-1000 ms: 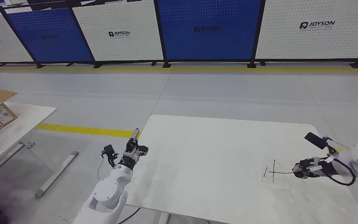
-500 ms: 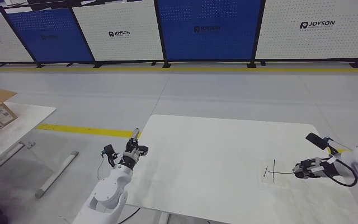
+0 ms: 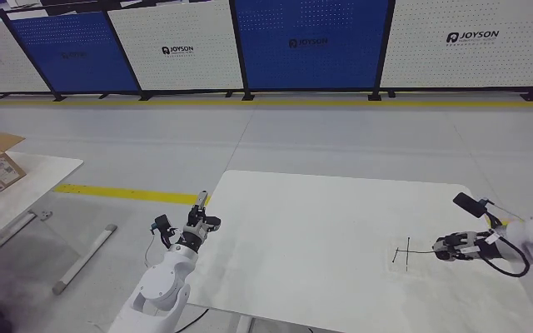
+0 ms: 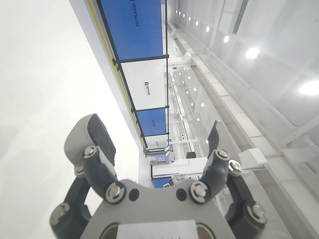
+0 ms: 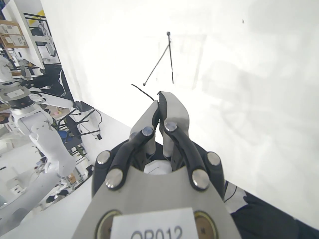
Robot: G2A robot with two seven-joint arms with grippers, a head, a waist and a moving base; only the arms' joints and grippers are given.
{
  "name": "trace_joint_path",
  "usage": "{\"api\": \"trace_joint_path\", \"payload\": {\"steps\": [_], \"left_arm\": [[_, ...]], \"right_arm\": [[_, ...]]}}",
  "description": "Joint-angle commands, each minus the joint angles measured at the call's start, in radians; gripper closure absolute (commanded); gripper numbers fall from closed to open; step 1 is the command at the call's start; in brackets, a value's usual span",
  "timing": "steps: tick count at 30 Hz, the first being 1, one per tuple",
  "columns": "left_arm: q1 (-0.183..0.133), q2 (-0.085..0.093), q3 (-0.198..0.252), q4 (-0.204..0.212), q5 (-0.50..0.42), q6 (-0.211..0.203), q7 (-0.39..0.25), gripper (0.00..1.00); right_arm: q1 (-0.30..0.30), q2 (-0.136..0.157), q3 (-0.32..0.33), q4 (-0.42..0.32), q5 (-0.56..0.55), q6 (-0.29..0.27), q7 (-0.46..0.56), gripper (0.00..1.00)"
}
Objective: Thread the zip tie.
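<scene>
Zip tie (image 5: 142,91), thin black strip, right jaws pinching

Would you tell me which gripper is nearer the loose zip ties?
Right. The right gripper is beside the loose zip ties; the left gripper is at the opposite table edge.

I count three black zip ties: one zip tie (image 5: 142,91) nipped in my right pincer (image 5: 159,95), and two more (image 5: 171,60) lying on the large white table (image 3: 316,241). My pincers number two, counting my left pincer (image 4: 155,128).
</scene>
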Motion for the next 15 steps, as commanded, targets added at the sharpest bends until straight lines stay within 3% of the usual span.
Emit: {"api": "trace_joint_path", "payload": {"steps": [1, 4, 15], "left_arm": [[0.0, 0.0, 0.0, 0.0, 0.0, 0.0, 0.0, 0.0], [0.0, 0.0, 0.0, 0.0, 0.0, 0.0, 0.0, 0.0], [0.0, 0.0, 0.0, 0.0, 0.0, 0.0, 0.0, 0.0]], "right_arm": [[-0.023, 0.008, 0.042, -0.033, 0.063, -0.055, 0.009, 1.0], [-0.075, 0.023, 0.093, -0.077, 0.12, -0.131, 0.031, 1.0], [-0.084, 0.025, 0.101, -0.077, 0.128, -0.135, 0.033, 1.0]]}}
